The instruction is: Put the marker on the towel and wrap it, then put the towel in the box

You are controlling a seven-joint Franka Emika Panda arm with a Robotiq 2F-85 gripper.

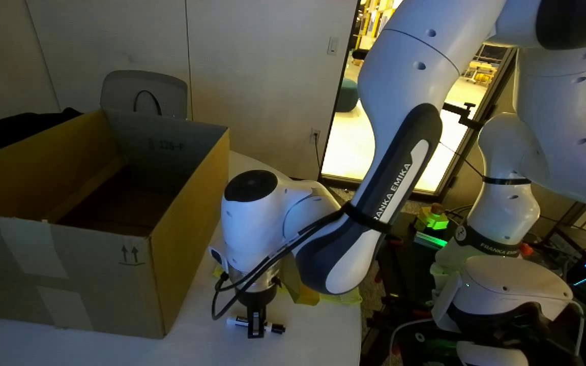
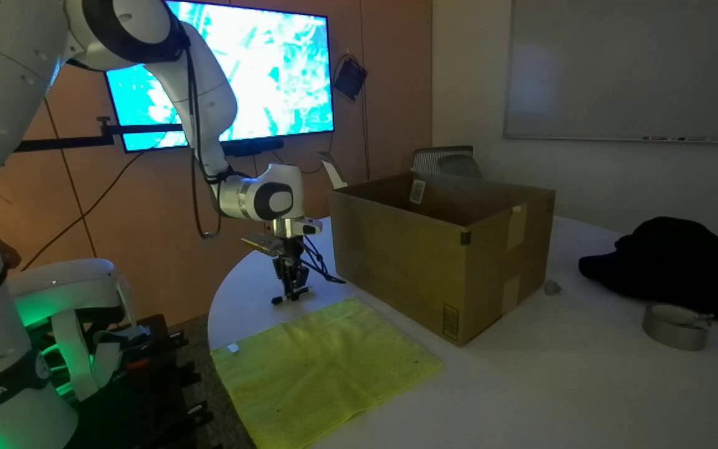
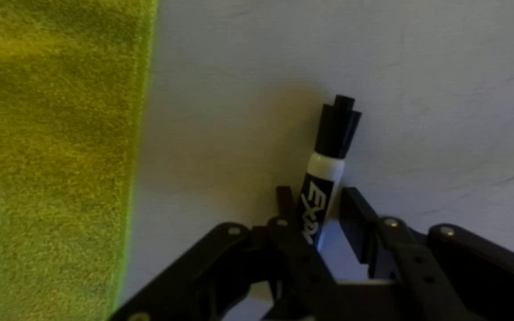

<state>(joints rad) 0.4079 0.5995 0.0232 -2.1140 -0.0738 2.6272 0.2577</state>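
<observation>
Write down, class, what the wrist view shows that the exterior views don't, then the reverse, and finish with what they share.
Only the wrist view: readable lettering on the marker; outside, it is too small to read.

Only the exterior views: the box and the robot's arm in both, plus the lit screen in an exterior view.

Shared: the marker, yellow towel, table and gripper.

Rounded white shells (image 1: pixel 331 269) form the arm (image 1: pixel 410 76), dotted with small recesses (image 1: pixel 419 65). A dark panel (image 1: pixel 384 175) bears a pale stripe (image 1: pixel 397 185) lettered FRANKA EMIKA, crossed by a black strap (image 1: pixel 367 218); black cables (image 1: pixel 303 235) run along the outside. The angular black end effector (image 3: pixel 316 200) has shiny screw heads (image 3: pixel 391 222).
</observation>
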